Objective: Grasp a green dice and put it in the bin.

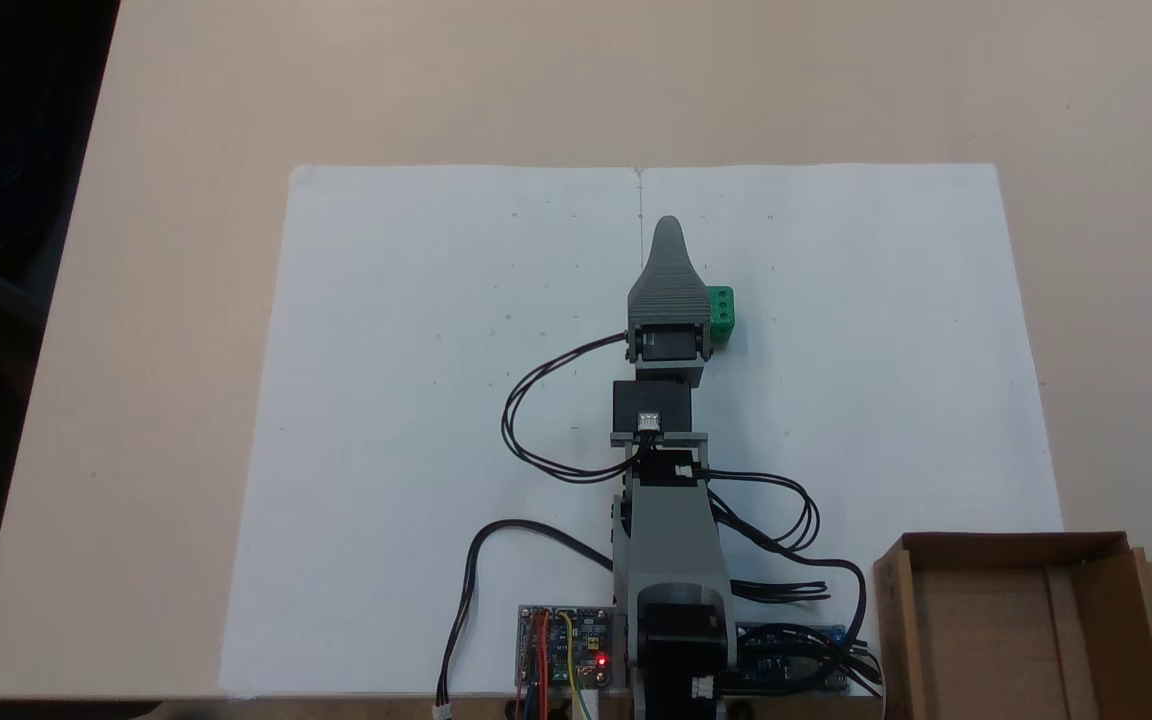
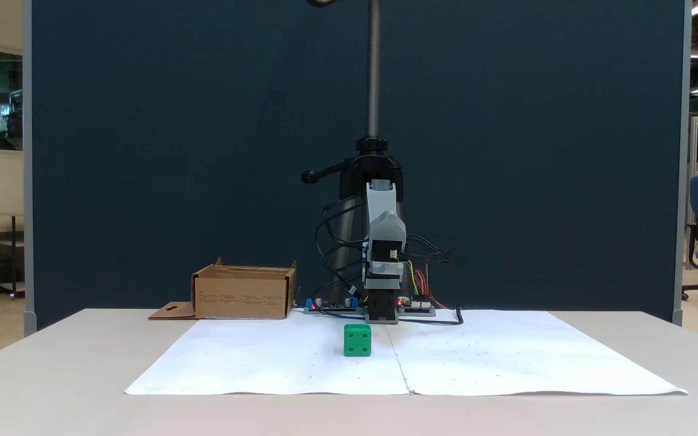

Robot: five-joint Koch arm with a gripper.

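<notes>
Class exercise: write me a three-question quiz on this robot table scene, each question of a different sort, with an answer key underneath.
1. True or false: the green dice lies inside the bin.
2. Multiple choice: the dice rests on A) white paper, B) bare table, C) the cardboard flap.
3. Fill in: in the fixed view from above, the dice shows beside the claw on the view's ____ side.

Key: 1 false; 2 A; 3 right.

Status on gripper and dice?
Gripper raised, state unclear. Dice on paper, ungrasped. Bin empty. Nothing in the way.
</notes>
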